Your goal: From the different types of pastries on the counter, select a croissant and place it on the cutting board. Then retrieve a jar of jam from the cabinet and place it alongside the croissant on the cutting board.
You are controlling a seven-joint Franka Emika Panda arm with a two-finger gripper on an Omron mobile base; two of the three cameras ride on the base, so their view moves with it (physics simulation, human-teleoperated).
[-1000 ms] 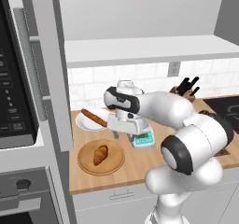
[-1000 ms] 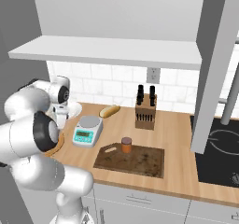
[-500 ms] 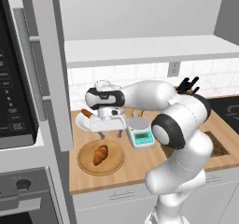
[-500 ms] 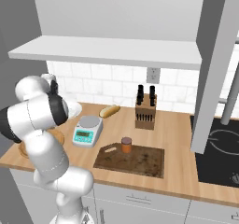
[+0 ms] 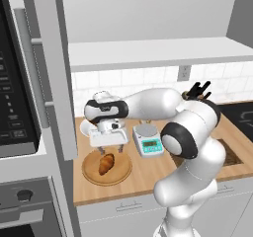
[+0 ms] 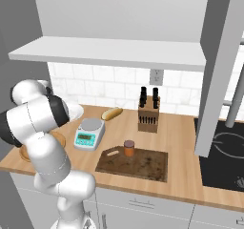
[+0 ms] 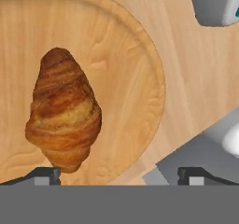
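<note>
The croissant point(image 5: 106, 163) point(image 7: 63, 111), golden-brown and ridged, lies on a round light-wood plate point(image 5: 121, 174) point(image 7: 151, 78) at the counter's left end. My gripper point(image 5: 107, 151) point(image 7: 119, 176) hangs just above it, pointing down, open, with nothing between its fingers. In the hand view the croissant sits toward the left fingertip point(image 7: 44, 175). The dark cutting board point(image 6: 147, 163) lies further right near the front edge. A small reddish-brown jar of jam point(image 6: 128, 148) stands on its left part. The cabinet shelf point(image 6: 109, 51) runs above the counter, its grey door panel point(image 6: 217, 80) open.
A kitchen scale point(image 5: 148, 139) point(image 6: 89, 131) sits right of the round plate. Behind are a white plate point(image 5: 88, 127), a pale bun point(image 6: 112, 113) and a knife block point(image 6: 148, 113). The cooktop point(image 6: 224, 147) lies at the right. An open grey door panel point(image 5: 54, 73) stands left.
The arm has moved from left of the scale to above the round plate with the croissant. The gripper has stayed open.
</note>
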